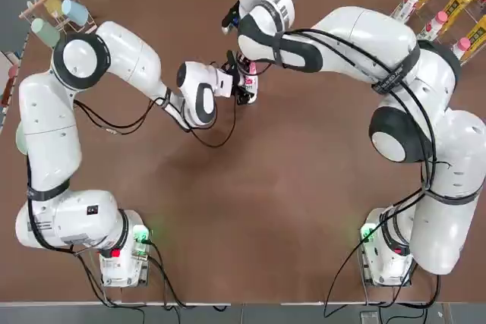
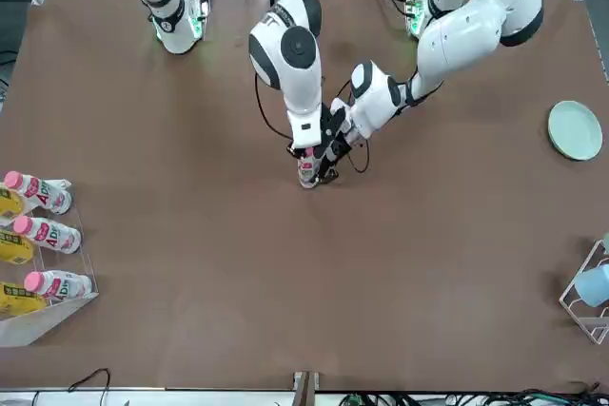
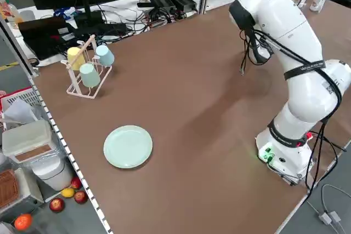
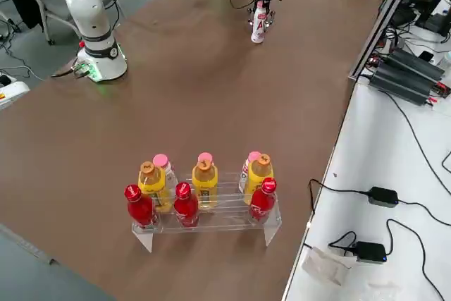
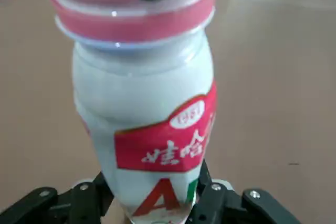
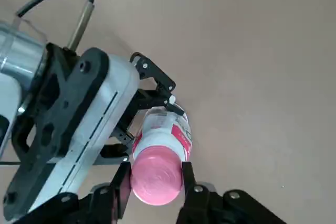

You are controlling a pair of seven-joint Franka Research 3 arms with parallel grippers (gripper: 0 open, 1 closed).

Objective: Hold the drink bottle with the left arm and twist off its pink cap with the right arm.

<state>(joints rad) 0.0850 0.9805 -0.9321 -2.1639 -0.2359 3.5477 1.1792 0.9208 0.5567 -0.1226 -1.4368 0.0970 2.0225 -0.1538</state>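
The drink bottle [image 2: 307, 172] stands upright on the brown table, toward the far middle. It is white with a pink-red label [image 5: 168, 140]. My left gripper [image 5: 152, 205] comes in from the side and is shut on the bottle's lower body; it also shows in the right wrist view [image 6: 153, 109]. My right gripper [image 6: 156, 181] reaches down from above, its fingers [image 6: 187, 178] pressed on both sides of the pink cap [image 6: 155, 174]. In the top view the right arm's wrist [image 1: 262, 28] covers only part of the bottle [image 1: 251, 81].
A clear rack of yellow, red and pink-capped bottles [image 4: 204, 195] stands at the table's right far corner. A wire rack with cups [image 3: 88, 67] and a pale green plate [image 3: 128, 146] sit on the left side. Cables and power bricks lie beyond the table edge.
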